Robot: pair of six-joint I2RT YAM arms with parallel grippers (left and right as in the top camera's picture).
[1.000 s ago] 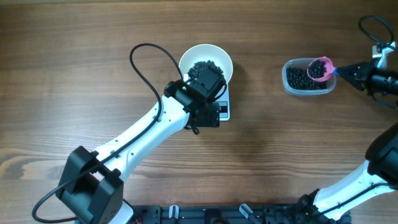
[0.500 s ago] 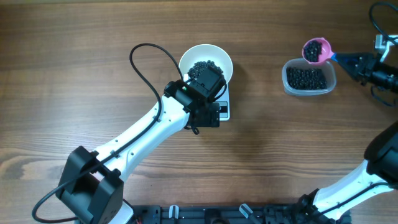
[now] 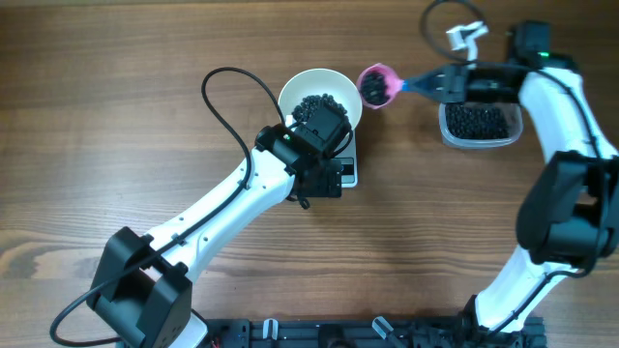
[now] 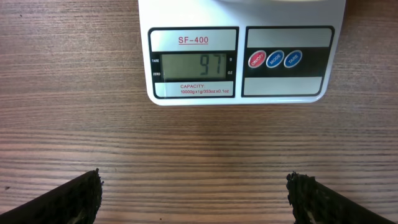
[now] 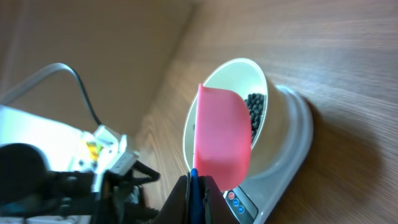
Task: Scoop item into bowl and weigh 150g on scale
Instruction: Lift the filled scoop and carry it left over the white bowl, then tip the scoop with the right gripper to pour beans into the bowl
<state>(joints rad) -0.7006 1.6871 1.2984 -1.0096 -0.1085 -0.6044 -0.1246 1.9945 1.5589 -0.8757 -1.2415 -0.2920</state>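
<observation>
Bowl (image 3: 320, 95) is seen seated on the scale (image 3: 349, 170), left of table (image 3: 116, 116) centre in the overhead view. A heap of the item (image 3: 317, 102) is held in the bowl, partly hidden by the left arm's wrist. Scale front is faced by the left wrist camera: display (image 4: 193, 64) is read as 97, and 3 round buttons (image 4: 275, 60) are seen to its right, 1 red and 2 blue. Left gripper (image 4: 195, 194) is held spread wide, low over bare wood just in front of the scale, with nothing between the fingertips (image 4: 81, 193). Only the 2 dark tips are shown, at the bottom corners.

Right gripper (image 3: 448, 84) is pressed together on the blue handle of the pink scoop (image 3: 378, 84); the handle is seen pinched between both fingers in the right wrist view. Scoop is loaded with dark pieces of the item and is held in the air just right of the bowl rim, between bowl and tub (image 3: 481, 124), not yet over the bowl. Whether the rim is touched cannot be told. Clear tub is placed at the right of the table, well apart from the scale, with more of the item lying in it, partly covered by the right arm. In the right wrist view the scoop's pink underside is seen in front of the bowl, with beans visible behind it. A black cable (image 3: 215, 89) is looped along the left arm, left of the bowl.
</observation>
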